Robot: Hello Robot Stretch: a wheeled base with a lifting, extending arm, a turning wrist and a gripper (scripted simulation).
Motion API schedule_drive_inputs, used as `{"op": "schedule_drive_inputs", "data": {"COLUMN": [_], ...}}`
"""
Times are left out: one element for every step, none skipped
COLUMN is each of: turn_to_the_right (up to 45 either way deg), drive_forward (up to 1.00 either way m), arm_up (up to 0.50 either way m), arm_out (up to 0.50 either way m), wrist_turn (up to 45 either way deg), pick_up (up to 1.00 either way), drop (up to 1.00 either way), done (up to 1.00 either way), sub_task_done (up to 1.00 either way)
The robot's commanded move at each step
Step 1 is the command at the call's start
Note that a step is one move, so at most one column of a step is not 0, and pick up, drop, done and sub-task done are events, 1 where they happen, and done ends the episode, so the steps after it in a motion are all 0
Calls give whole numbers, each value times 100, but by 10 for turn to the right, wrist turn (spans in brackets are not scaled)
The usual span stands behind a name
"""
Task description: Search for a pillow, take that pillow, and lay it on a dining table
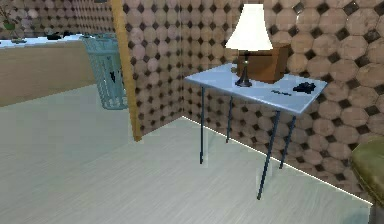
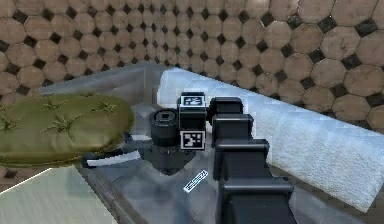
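A round olive-green tufted pillow (image 2: 60, 125) is held in the air past the edge of a grey padded surface (image 2: 130, 185) at the arm side view's left. My dark arm (image 2: 245, 175) rises from the bottom edge and ends at two white marker squares (image 2: 192, 120). Left of them is the gripper (image 2: 105, 158), whose thin fingers (image 2: 125, 156) reach toward the pillow's lower edge. It holds the pillow by that edge. An olive-green rounded edge (image 1: 370, 170) shows at the forward view's bottom right.
A long white bolster-like roll (image 2: 290, 130) lies right of the arm, against a wall of brown round tiles. Ahead stands a thin-legged side table (image 1: 255, 90) with a lamp (image 1: 250, 35) and brown box (image 1: 270, 62). A teal mesh bin (image 1: 108, 70) and low counter (image 1: 40, 65) stand left.
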Motion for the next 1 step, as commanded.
{"op": "schedule_drive_inputs", "data": {"turn_to_the_right": [0], "drive_forward": [0], "arm_up": [0], "arm_out": [0], "wrist_turn": [-450], "pick_up": [0], "drop": [0], "done": [0], "sub_task_done": [0]}}
